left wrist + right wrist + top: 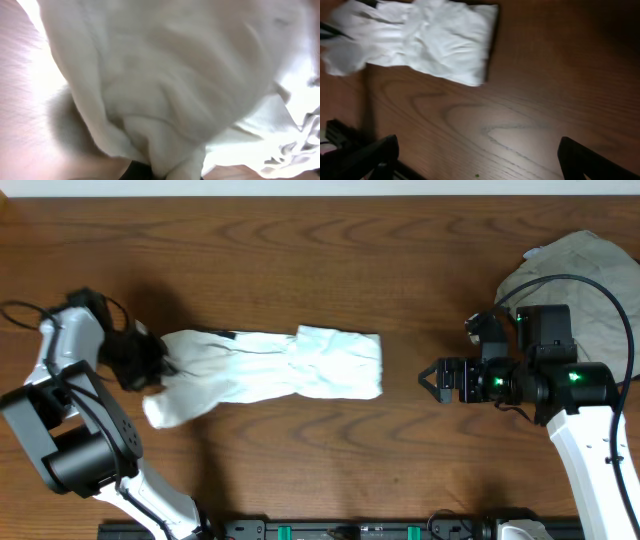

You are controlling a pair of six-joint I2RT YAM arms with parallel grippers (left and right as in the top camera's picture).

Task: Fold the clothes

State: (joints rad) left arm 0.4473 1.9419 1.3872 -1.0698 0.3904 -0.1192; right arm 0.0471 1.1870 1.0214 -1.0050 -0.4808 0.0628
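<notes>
1. left gripper [150, 365] clamped shut on left end of white T-shirt [280, 365] (bunched, middle of table [300, 240])
2. right gripper [428, 377] jaws wide, empty, right of it, apart
3. grey-beige shirt [590, 280] heaped far right

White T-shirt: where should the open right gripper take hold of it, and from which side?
Its free end, the edge facing the right gripper. The white T-shirt lies as a long bunched strip, the left gripper shut on its far end. Come low from the robot's right, so one finger can likely slide under that flat layered edge.
</notes>
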